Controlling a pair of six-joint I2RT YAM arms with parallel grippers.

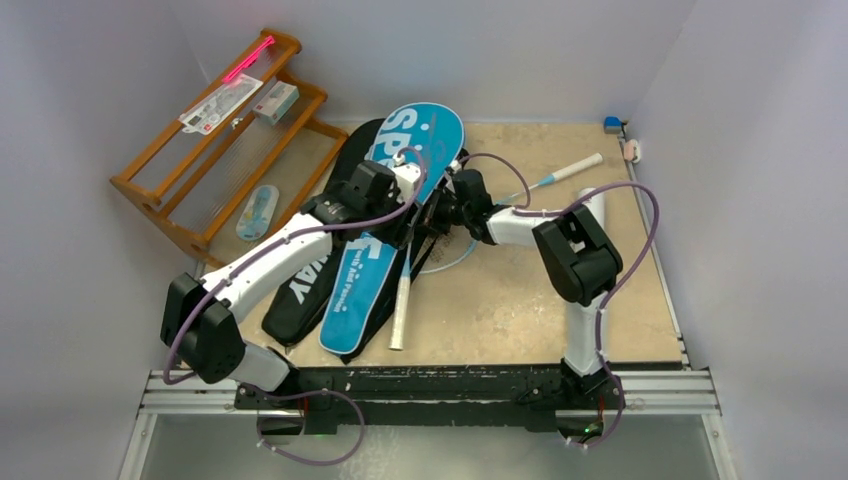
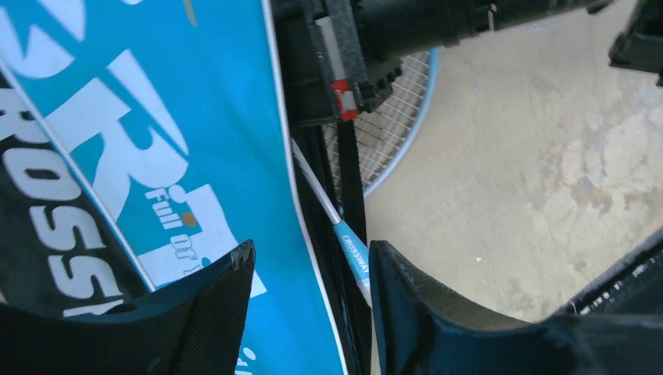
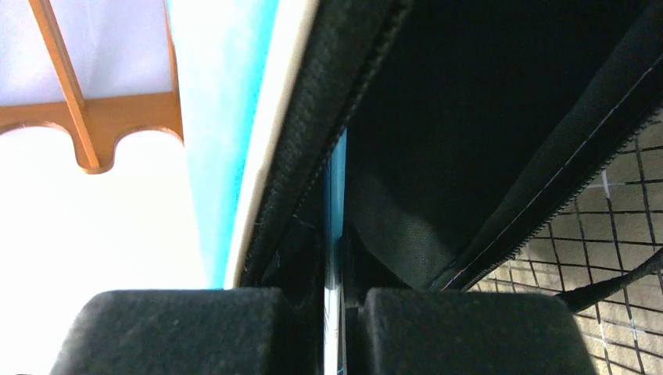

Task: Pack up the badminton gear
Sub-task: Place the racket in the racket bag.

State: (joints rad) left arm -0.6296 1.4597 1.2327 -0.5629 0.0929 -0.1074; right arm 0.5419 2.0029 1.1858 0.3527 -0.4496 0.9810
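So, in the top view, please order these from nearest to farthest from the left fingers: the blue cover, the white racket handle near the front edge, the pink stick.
1. The blue cover, right under the left fingers, mid-table.
2. The white racket handle, toward the near edge, beside the cover.
3. The pink stick, on the wooden rack in the far left corner.

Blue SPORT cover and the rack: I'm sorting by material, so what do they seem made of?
Blue cover looks like smooth printed synthetic fabric, black woven trim along its edge; exact fabric unclear. Rack looks like varnished wood: orange-brown rails with a slight sheen.
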